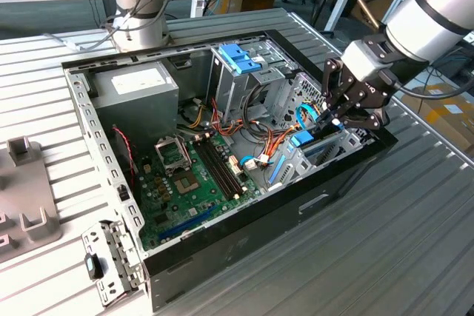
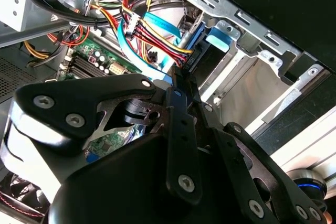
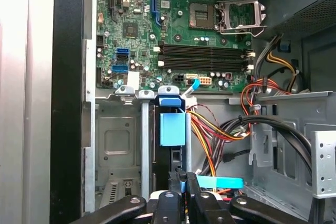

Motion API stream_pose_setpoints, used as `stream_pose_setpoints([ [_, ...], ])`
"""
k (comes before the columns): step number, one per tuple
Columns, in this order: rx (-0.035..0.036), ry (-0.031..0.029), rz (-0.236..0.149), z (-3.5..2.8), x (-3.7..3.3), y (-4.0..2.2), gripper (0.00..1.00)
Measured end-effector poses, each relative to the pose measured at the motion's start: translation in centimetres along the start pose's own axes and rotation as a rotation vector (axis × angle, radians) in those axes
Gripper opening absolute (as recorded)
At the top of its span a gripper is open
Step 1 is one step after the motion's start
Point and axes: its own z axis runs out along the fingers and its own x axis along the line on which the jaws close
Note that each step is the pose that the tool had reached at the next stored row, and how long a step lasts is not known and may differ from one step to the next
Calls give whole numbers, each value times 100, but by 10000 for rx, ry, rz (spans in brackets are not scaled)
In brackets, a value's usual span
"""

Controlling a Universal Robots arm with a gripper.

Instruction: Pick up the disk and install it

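The disk (image 3: pixel 169 157) stands on edge in the metal drive bay (image 3: pixel 115 145) at the front corner of the open computer case (image 1: pixel 222 146). Its bright blue tab end (image 3: pixel 172 127) points toward the motherboard; the same tab (image 1: pixel 302 138) shows in the exterior view and in the second wrist view (image 2: pixel 218 38). My gripper (image 1: pixel 332 118) hangs over the bay at the exterior view's right. Its black fingers (image 3: pixel 174 187) are shut together, their tips (image 2: pixel 179 80) at the disk's rear end beside the cable plugs. The disk's lower part is hidden in the bay.
Red, yellow and orange wire bundles (image 3: pixel 220 129) and a flat blue cable (image 3: pixel 223 183) crowd the space beside the disk. A tall metal drive cage with a blue handle (image 1: pixel 238 58) stands behind. The motherboard (image 1: pixel 192 175) fills the case floor, the power supply (image 1: pixel 137 86) the back corner.
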Motion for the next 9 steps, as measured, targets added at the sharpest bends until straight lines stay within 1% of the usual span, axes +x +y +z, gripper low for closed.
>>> stream_pose_setpoints([
  [1, 0, -1, 0, 3, 1, -1, 16],
  [4, 0, 8, 0, 40, 7, -5, 16],
  [9, 0, 1, 0, 47, 9, -5, 16],
])
